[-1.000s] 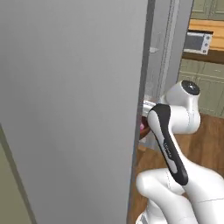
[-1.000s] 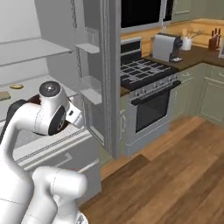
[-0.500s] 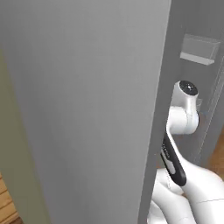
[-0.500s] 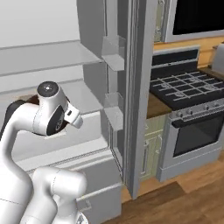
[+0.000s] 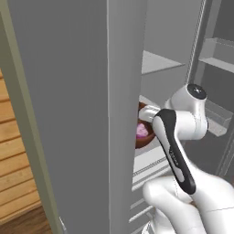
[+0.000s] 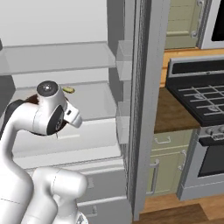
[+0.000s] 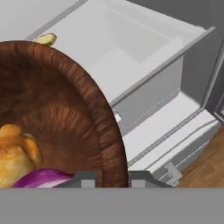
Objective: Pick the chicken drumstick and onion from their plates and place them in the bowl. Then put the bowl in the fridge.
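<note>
Clenched on the rim of the bowl (image 7: 65, 109), the fingers (image 7: 83, 179) show as two small dark tips at the bottom of the hand view, one on each side of the brown wooden wall, with the gripper (image 7: 107, 180) midway between them. At the left of that view, inside the bowl, lies the golden drumstick (image 7: 15, 153), and just right of it and lower, touching it, the purple onion (image 7: 41, 178) rests against the bowl's floor. Above the bowl's far rim a small yellowish scrap (image 7: 46, 39) lies on a white shelf (image 7: 109, 48) of the fridge (image 7: 192, 83), and to the right the shelf's front lip and the grey inner wall drop toward a strip of wood floor (image 7: 210, 162) in the lower right corner. In the left base view the big grey door (image 5: 68, 114) takes up the left half; just past its edge the bowl (image 5: 142, 132) peeps out with the onion (image 5: 141, 131) pink inside it, held over a white shelf, and the arm (image 5: 180, 137) reaches in from the right. In the right base view the arm (image 6: 43, 118) leans into the open fridge (image 6: 87, 100) at the left, the yellowish scrap (image 6: 68, 90) on the shelf beside it, and a stove (image 6: 201, 96) stands at the far right.
</note>
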You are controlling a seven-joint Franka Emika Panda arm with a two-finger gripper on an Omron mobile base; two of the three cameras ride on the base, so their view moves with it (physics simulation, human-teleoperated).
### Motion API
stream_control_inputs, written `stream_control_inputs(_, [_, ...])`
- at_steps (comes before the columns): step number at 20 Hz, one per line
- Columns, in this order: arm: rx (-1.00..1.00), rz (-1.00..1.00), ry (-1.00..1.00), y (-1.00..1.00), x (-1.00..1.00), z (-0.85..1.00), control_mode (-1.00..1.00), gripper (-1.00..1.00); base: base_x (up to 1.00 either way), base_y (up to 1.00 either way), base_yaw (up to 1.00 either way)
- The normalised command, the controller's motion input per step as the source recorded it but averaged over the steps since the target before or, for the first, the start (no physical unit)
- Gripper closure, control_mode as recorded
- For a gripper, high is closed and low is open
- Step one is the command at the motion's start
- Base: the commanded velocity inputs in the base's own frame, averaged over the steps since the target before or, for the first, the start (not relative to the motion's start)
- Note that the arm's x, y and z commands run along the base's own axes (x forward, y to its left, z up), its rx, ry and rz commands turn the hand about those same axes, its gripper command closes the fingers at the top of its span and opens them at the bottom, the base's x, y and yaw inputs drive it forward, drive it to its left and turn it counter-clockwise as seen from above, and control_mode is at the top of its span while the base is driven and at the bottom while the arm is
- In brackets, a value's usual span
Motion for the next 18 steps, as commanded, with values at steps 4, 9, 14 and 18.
stream_control_inputs(4, [0.00,0.30,-0.09,-0.02,-0.17,0.67,-1.00,1.00,0.00,0.00,0.00])
stream_control_inputs(9, [0.00,0.12,-0.11,0.00,-0.33,1.00,-1.00,1.00,0.00,0.00,0.00])
stream_control_inputs(14, [0.08,-0.08,0.01,0.07,0.16,1.00,-1.00,1.00,0.00,0.00,0.00])
stream_control_inputs(18, [0.10,-0.14,0.03,0.00,0.32,0.94,-1.00,1.00,0.00,0.00,0.00])
